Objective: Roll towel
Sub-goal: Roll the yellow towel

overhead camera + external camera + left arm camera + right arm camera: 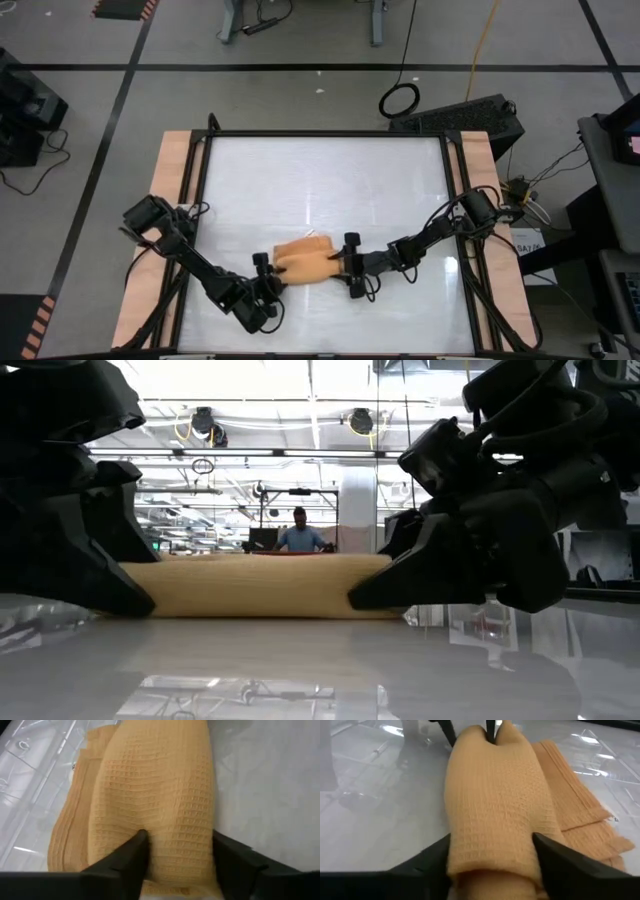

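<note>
A: Where is the towel (pixel 303 262)?

B: Low in the centre of the high view, on the white table (pixel 320 170). It is partly rolled: a thick waffle-weave roll with flat layers of the same orange-tan cloth lying beside it. In the low view the roll lies level across the middle of the frame.

A: And the grippers?

B: One at each end. The left gripper (pixel 175 857) has its two dark fingers round the roll's left end, one on either side, pressing into the fabric. The right gripper (pixel 492 855) clasps the opposite end the same way, fingers spread as wide as the roll and touching it on both sides.

A: Any tag or writing?

B: None that can be read on the cloth.

A: Beyond the table?

B: A person (pixel 299 536) shows far off, centre of the low view.
</note>
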`<action>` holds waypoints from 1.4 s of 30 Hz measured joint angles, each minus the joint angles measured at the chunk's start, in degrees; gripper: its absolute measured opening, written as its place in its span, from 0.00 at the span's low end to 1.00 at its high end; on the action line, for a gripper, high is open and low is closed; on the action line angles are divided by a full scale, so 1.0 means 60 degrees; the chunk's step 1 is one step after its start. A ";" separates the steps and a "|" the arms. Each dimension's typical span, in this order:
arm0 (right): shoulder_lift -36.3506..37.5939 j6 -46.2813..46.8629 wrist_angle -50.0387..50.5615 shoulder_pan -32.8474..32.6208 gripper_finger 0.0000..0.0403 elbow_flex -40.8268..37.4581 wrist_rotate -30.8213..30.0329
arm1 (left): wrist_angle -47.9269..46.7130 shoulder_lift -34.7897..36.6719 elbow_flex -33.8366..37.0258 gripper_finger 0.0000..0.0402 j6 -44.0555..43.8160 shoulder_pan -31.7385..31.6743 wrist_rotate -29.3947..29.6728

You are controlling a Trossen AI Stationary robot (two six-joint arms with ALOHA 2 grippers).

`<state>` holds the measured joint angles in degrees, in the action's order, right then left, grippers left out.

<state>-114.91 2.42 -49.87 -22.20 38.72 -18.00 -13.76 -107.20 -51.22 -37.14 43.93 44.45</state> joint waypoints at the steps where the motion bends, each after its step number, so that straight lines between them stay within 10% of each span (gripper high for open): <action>1: 0.0000 0.0000 -0.0010 -0.0003 0.58 0.0000 -0.0003 | -0.0021 0.0021 0.0004 0.48 0.0006 0.0007 0.0012; 15: 0.1652 0.2025 0.1396 -0.0005 0.03 0.0004 0.1423 | 0.0063 0.1474 -0.0179 0.03 0.0311 0.0039 -0.0688; 36: 0.1614 0.5842 0.2181 0.1140 0.10 0.0011 0.3614 | 0.0186 0.1850 0.0388 0.10 -0.1533 -0.1304 -0.2776; 42: 0.1610 0.6356 0.1231 0.1462 0.11 -0.0004 0.5594 | 0.0319 0.2494 0.0404 0.10 -0.1506 -0.1775 -0.3929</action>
<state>-105.25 40.55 -42.49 -13.42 38.70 15.56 -11.85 -92.24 -48.80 -46.17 33.28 20.87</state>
